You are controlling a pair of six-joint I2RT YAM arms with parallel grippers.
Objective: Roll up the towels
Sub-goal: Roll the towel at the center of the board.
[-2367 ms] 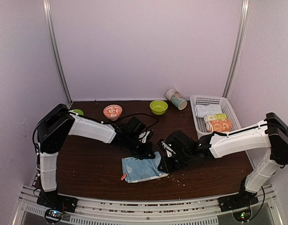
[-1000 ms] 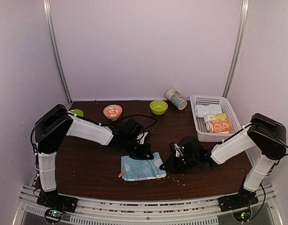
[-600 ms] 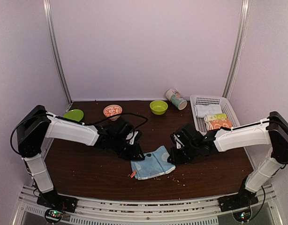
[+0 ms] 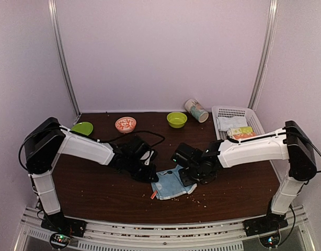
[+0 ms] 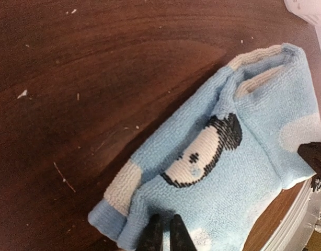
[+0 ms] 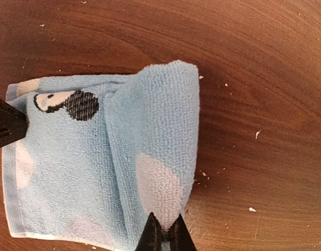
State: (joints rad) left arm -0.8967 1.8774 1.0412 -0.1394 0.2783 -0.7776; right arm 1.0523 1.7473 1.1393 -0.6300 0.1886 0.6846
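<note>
The light blue towel (image 4: 172, 186) lies on the brown table between my two arms, with a Mickey head (image 5: 205, 151) on its upper face. Its right part is folded over into a thick flap (image 6: 155, 130). In the right wrist view my right gripper (image 6: 164, 231) is shut on the near end of that flap. My left gripper (image 5: 164, 231) has its tips almost together, pinching cloth at the towel's left edge. From above, the left gripper (image 4: 151, 175) and the right gripper (image 4: 184, 177) sit at opposite sides of the towel. The orange towel (image 4: 245, 136) lies rolled in the basket.
The white basket (image 4: 239, 112) at the back right also holds a yellow-green roll (image 4: 240, 129) and a pale roll (image 4: 229, 122). A tipped cup (image 4: 196, 110), a green bowl (image 4: 176, 120), an orange patterned bowl (image 4: 125, 124) and a green plate (image 4: 82, 127) line the back. Crumbs dot the table.
My right gripper has come left over the towel and folded its right side onto itself. The left gripper has shifted slightly left, to the towel's left edge. The towel has turned a little.
</note>
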